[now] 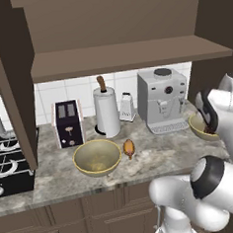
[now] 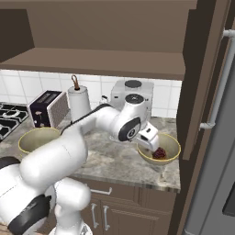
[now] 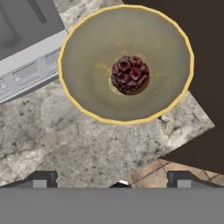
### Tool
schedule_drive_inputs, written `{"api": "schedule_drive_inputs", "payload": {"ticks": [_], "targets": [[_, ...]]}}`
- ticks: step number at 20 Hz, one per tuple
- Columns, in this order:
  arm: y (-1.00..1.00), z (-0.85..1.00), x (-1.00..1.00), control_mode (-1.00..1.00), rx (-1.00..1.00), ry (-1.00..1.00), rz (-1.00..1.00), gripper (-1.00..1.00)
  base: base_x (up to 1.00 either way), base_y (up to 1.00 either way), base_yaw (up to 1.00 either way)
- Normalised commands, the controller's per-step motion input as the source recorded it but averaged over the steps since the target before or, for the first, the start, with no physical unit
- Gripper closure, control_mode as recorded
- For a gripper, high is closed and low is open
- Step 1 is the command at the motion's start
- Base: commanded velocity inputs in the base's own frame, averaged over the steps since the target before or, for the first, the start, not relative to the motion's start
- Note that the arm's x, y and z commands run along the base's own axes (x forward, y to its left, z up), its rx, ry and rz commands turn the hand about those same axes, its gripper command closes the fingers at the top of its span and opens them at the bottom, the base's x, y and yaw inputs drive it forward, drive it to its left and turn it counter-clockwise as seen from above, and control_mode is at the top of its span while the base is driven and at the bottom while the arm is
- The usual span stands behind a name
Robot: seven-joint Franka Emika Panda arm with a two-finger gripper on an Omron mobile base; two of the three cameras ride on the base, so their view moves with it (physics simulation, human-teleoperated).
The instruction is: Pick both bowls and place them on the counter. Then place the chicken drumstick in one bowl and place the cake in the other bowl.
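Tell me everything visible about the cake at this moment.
The small dark red-brown cake, a roundish lump with a bumpy, berry-like speckled top, sits at the bottom centre of a wide olive-beige bowl with a yellow rim. That bowl stands on the grey-beige marbled counter, beside the silver coffee machine. The open gripper hangs above it; nothing but the bowl touches the cake.

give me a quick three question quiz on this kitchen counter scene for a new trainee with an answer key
1. True or false: the cake lies inside a bowl.
2. Where is the chicken drumstick? A) in the empty bowl B) on the counter beside that bowl C) on the toaster
3. Is the gripper open or shut?

Key: 1 true. 2 B. 3 open, holding nothing.
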Motion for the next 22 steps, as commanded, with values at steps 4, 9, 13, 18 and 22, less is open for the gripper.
{"api": "schedule_drive_inputs", "payload": {"ticks": [4, 9, 13, 18, 22], "targets": [[0.76, 0.19, -0.3, -1.0, -0.02, 0.0, -0.04, -1.0, 0.0, 0.0, 0.0], [0.93, 0.01, -0.25, -1.0, -0.02, 0.01, -0.01, -1.0, 0.0, 0.0, 0.0], [1.0, 0.0, -0.19, -1.0, -0.02, 0.06, 0.0, -1.0, 0.0, 0.0, 0.0], [0.93, 0.0, -0.07, -1.0, -0.01, 0.08, 0.0, -1.0, 0.0, 0.0, 0.0], [0.96, 0.0, 0.01, -1.0, -0.01, 0.1, 0.0, -1.0, 0.0, 0.0, 0.0]]}}
